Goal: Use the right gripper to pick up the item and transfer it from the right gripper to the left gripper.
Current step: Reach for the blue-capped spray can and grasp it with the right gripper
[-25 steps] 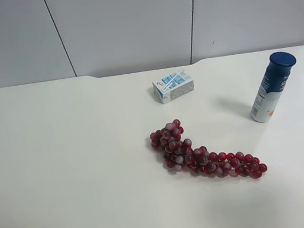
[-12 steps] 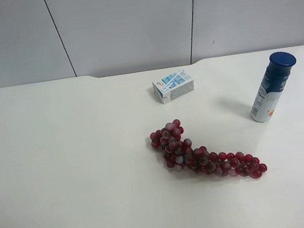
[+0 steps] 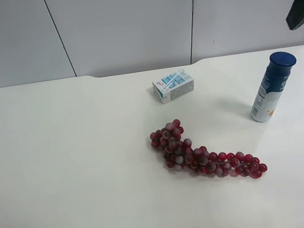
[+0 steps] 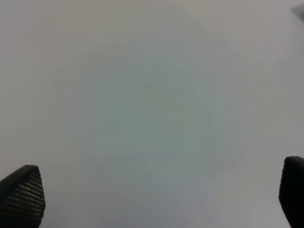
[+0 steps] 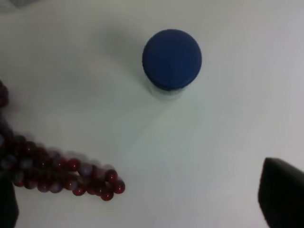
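Bottle [image 3: 272, 87] seen upright, grapes [image 3: 205, 160] at its 8 o'clock. Right gripper [image 5: 142, 194] held high above bottle, jaws spread, empty, likely for descent. Left gripper [image 4: 156, 180] also spread, empty, kept over bare table [image 4: 142, 95], presumably for handover.

On the table [image 3: 61, 163] the carton [image 3: 173, 85] lies behind the grape bunch [image 3: 205, 155], the bottle [image 3: 272, 88] at the view's right.

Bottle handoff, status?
Right gripper open, over bottle, no grip. Left gripper open, empty. Bottle upright on table, untouched. Grapes beside it, not touching.
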Action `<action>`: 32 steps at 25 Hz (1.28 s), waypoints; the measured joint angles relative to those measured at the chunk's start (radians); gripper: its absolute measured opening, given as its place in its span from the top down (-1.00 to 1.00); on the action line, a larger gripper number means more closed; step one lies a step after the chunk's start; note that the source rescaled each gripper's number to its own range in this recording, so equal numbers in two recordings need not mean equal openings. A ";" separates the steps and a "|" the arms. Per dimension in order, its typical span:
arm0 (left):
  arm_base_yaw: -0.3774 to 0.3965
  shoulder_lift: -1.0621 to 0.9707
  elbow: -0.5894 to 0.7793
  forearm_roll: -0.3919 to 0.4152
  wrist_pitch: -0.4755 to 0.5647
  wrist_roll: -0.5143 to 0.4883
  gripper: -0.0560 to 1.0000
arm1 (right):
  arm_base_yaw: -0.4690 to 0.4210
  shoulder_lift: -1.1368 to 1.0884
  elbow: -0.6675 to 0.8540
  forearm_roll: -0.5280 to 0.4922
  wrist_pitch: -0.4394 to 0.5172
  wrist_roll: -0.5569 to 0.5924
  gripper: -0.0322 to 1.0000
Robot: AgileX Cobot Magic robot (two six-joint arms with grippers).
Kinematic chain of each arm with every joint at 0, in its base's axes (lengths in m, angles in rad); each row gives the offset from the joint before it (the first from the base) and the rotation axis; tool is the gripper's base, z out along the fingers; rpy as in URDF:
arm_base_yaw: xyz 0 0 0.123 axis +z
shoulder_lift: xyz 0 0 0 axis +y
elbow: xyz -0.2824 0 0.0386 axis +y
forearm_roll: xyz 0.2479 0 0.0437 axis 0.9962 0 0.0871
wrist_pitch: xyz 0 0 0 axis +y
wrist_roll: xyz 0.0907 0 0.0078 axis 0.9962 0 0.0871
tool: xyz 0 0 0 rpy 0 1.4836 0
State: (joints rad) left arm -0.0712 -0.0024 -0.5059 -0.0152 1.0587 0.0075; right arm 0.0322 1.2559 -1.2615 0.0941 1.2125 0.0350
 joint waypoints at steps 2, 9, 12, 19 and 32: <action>0.000 0.000 0.000 0.000 0.000 0.000 -1.00 | 0.000 0.071 -0.025 0.000 0.001 0.000 -1.00; 0.000 0.000 0.000 0.000 0.000 0.000 -1.00 | 0.000 0.246 -0.046 -0.044 0.001 0.000 -1.00; 0.000 0.000 0.000 0.000 0.000 0.000 -1.00 | 0.000 0.299 -0.046 -0.071 0.001 0.000 -1.00; 0.000 0.000 0.000 0.000 0.000 0.000 -1.00 | 0.000 0.396 -0.046 -0.104 -0.051 0.000 -1.00; 0.000 0.000 0.000 0.001 0.000 0.000 -1.00 | -0.001 0.527 -0.048 -0.101 -0.163 -0.044 -0.98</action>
State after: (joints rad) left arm -0.0712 -0.0024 -0.5059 -0.0142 1.0587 0.0075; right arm 0.0313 1.7829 -1.3094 -0.0070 1.0496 -0.0094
